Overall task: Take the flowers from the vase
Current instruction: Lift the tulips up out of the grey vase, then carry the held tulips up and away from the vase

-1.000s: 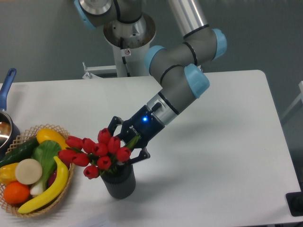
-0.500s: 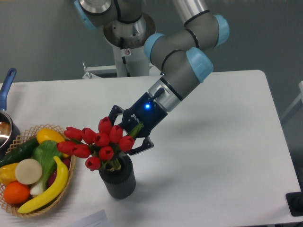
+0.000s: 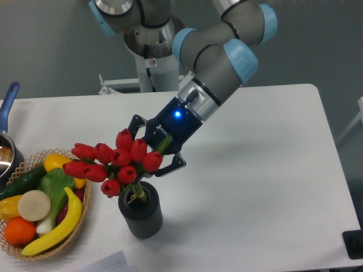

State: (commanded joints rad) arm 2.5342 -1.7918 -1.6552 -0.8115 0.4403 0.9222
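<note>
A: Where's the bunch, which way does it point?

B: The flowers [image 3: 116,164] sit above the vase [image 3: 140,208], stems still reaching down into its mouth. Long axis is tilted: red heads fan up and to the left, toward the wicker basket [image 3: 34,249], stem ends go down-right into the vase. Heads hang partly over the basket's near rim in the picture.

A: And the gripper?

B: The gripper [image 3: 157,154] comes in from the upper right, behind the bunch. Fingers [image 3: 170,168] are dark, one shows below-right of the blooms, another peeks out upper left by the top tulip. They sit either side of the stems just under the heads, w/ a green leaf between them. Looks like they're pinching the stems, but blooms hide the contact, so can't tell for sure how far they've closed.

A: Diff vs. half a sec ago?

B: The bunch has risen a bit and shifted left; more stem shows between heads and vase mouth. Wrist and arm [image 3: 218,62] moved up too. Vase hasn't budged on the tabletop [image 3: 272,187].

A: Anything else around?

B: Basket holds a banana, orange, cucumber etc. A blue-handled pot [image 3: 7,141] at the left edge, a paper corner at the bottom.
</note>
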